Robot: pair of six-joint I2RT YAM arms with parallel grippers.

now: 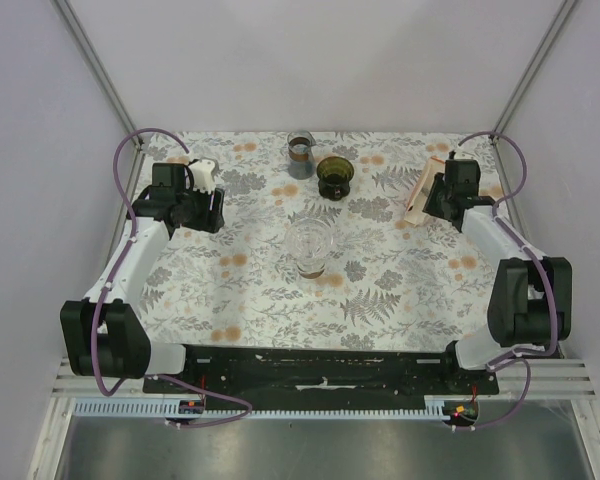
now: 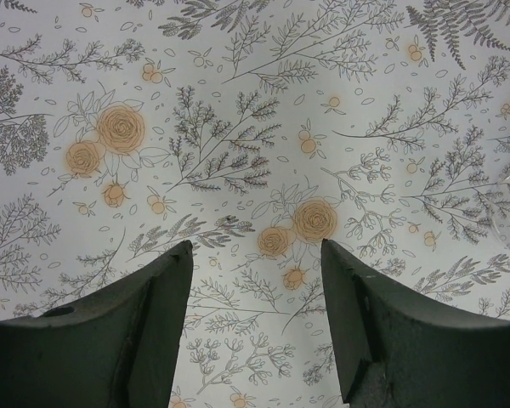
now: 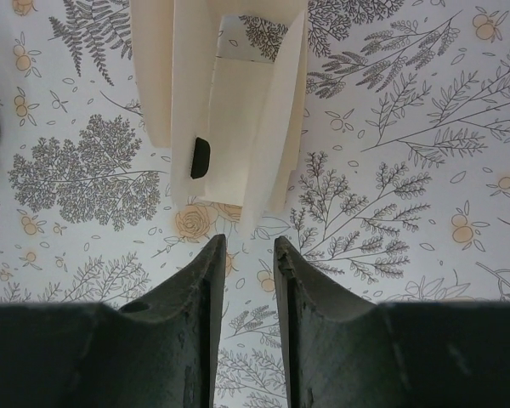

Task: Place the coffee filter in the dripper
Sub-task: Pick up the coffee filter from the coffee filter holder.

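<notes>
Dripper upright, mouth up (handle direction unclear).

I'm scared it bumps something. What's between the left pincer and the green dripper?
Bare flowery tablecloth at first, then a narrow gap between the glass jug and the clear glass vessel just before the dripper, in the top view.

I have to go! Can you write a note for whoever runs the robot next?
Left gripper: open, empty, above bare tablecloth.
Right gripper: jaws barely apart, empty, just short of the peach packet.
Dripper: far middle, no white paper in it.
Coffee filter: none visible loose.
Done: nothing yet.
Left: fetch a filter, seat it in the dripper.
</notes>
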